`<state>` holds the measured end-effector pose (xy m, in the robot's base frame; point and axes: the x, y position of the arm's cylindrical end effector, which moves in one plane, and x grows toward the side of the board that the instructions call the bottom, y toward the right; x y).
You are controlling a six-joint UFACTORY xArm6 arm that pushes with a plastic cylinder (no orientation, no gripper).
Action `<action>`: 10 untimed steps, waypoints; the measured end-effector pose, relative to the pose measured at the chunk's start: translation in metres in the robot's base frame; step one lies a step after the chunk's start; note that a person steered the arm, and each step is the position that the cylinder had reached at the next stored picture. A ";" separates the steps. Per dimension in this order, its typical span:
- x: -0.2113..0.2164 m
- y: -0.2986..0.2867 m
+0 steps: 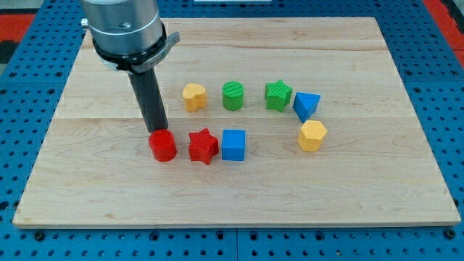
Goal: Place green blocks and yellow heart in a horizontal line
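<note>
board: pale wood, fine grain, faint lengthwise seams between planks
base: blue, regular grid of small dark holes; red patches at the view's top corners
rod: matt dark grey to black
collar: silver-grey metal, black clamp band below
my tip: dark, just above the red cylinder
heart: yellow
green cylinder: green, ribbed top face
green star: green, ribbed top face
triangle: blue
hexagon: yellow
red cylinder: red
red star: red, slightly darker than the cylinder
cube: blue
</note>
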<state>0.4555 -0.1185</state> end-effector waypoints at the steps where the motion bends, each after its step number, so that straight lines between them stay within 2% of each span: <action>1: -0.027 0.019; 2: -0.034 0.093; 3: -0.037 0.138; 4: -0.038 0.158; 8: -0.059 0.194; 10: -0.034 0.175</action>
<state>0.4217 0.0560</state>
